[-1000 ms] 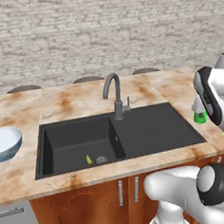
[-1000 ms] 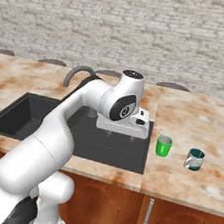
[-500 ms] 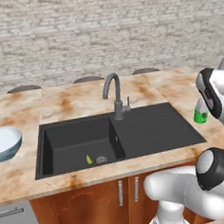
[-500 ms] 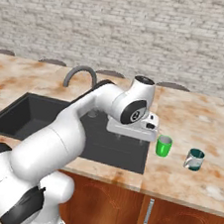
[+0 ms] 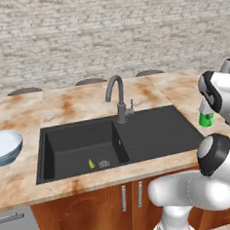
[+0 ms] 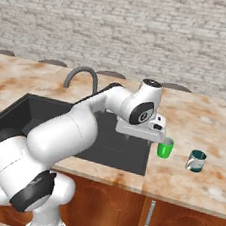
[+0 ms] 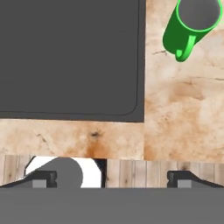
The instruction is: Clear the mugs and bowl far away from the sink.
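Green mug [image 6: 164,149] stands on the surface [image 6: 204,122] right of the sink [image 6: 106,139]; gripper [image 6: 158,136] above the drainboard, jaws wide and empty.

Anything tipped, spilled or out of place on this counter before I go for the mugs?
One oddity: a small yellow-green scrap lies in the sink basin beside the drain. Otherwise the green mug and grey mug stand upright on the counter right of the sink, and the bowl sits upright at its left. No spills.
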Available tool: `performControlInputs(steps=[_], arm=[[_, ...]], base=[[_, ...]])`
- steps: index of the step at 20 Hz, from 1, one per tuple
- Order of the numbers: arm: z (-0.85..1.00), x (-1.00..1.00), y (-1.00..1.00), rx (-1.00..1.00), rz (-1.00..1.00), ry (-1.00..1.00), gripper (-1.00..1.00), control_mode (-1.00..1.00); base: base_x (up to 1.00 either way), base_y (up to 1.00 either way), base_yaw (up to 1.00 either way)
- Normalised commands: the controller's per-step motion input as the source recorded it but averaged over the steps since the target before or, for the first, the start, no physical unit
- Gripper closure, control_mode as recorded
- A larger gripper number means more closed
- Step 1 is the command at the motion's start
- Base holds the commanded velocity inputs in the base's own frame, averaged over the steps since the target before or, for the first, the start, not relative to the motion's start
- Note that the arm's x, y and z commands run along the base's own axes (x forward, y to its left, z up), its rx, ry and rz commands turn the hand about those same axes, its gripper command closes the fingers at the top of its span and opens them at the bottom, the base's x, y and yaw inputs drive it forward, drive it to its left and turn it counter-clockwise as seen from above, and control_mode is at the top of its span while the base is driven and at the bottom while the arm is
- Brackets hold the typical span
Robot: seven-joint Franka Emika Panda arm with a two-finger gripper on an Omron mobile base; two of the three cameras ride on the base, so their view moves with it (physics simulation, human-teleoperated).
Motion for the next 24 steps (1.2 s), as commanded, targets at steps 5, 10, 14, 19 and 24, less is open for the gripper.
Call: performControlInputs(steps=[5,10,14,19,24], arm=[[-0.14,0.00,-0.47,0.00,0.00,0.00,-1.00,-1.00],[-0.38,0.04,-0.33,0.00,0.00,0.00,-1.00,-1.00],[-0.38,0.07,-0.31,0.00,0.01,0.00,-1.00,-1.00],[-0.22,0.14,-0.10,0.00,0.01,0.00,-1.00,-1.00],[-0.11,0.26,0.00,0.00,0.00,0.00,-1.00,-1.00]], base=[[0.00,0.00,0.00],[0.00,0.00,0.00],[0.00,0.00,0.00],[0.00,0.00,0.00],[0.00,0.00,0.00]])
